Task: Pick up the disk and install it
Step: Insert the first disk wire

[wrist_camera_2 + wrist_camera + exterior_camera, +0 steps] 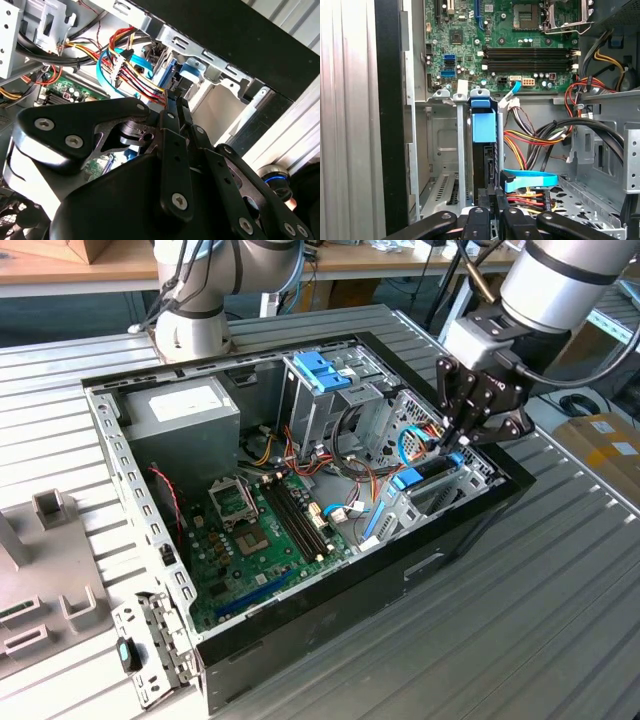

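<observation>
The disk (pixel 428 475), edged in bright blue carrier rail (pixel 483 126), stands on edge in a metal bay at the computer case's (pixel 470 520) side wall, apparently fully seated.

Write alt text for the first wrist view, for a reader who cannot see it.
The disk stands on edge in a metal drive bay of an open computer case, the gripper's fingers together above the disk's near end. Beyond the bay lies a green motherboard, with bundled coloured cables beside it.

Disk (pixel 484 150) upright in drive bay (pixel 440 150), tool (pixel 492 207) near it.
</observation>
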You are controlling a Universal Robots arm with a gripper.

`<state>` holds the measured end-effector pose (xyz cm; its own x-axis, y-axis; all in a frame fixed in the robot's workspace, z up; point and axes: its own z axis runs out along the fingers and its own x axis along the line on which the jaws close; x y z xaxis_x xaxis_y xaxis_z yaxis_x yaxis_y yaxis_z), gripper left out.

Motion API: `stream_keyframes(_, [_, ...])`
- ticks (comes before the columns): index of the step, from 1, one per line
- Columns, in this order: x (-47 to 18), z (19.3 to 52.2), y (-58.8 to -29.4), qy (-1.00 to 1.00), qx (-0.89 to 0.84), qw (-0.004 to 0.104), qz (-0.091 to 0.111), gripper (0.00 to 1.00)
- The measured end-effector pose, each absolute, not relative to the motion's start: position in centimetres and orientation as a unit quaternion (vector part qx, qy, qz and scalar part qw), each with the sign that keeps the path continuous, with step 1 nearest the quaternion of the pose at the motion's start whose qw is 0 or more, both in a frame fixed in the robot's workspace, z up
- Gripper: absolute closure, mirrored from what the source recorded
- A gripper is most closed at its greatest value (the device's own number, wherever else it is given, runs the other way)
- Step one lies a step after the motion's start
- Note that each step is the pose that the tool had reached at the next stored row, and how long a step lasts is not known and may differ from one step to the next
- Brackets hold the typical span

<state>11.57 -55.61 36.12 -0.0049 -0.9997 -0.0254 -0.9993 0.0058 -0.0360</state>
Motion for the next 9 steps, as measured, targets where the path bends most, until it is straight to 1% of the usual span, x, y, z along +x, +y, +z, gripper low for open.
stream_keyframes(2, [11.6,36.0,-55.4,0.709,-0.705,0.022,-0.004,0.84])
stream_keyframes(3, [11.6,35.5,-55.3,0.708,-0.705,0.038,-0.021,0.84])
stream_keyframes(4, [10.9,35.3,-55.3,0.708,-0.705,0.041,-0.024,0.84])
stream_keyframes(9, [10.5,35.0,-55.5,0.708,-0.705,0.041,-0.024,0.84])
